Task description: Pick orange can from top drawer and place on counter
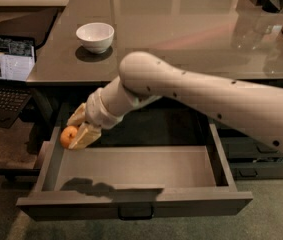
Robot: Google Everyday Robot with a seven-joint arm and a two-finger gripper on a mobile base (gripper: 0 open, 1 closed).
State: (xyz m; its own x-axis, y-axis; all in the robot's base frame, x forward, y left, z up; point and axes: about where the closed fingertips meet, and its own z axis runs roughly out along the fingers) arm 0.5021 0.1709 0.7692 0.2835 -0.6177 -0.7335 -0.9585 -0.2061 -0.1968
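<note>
— Are the jaws gripping anything?
— Yes, the gripper clasps the orange can between both fingers, at the ten o'clock corner of the open top drawer.
— And the counter?
— At twelve o'clock, carrying a white bowl.

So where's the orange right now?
In the camera view, the orange is gripped by the tool at the left end of the open drawer, below the counter edge and the bowl.
</note>
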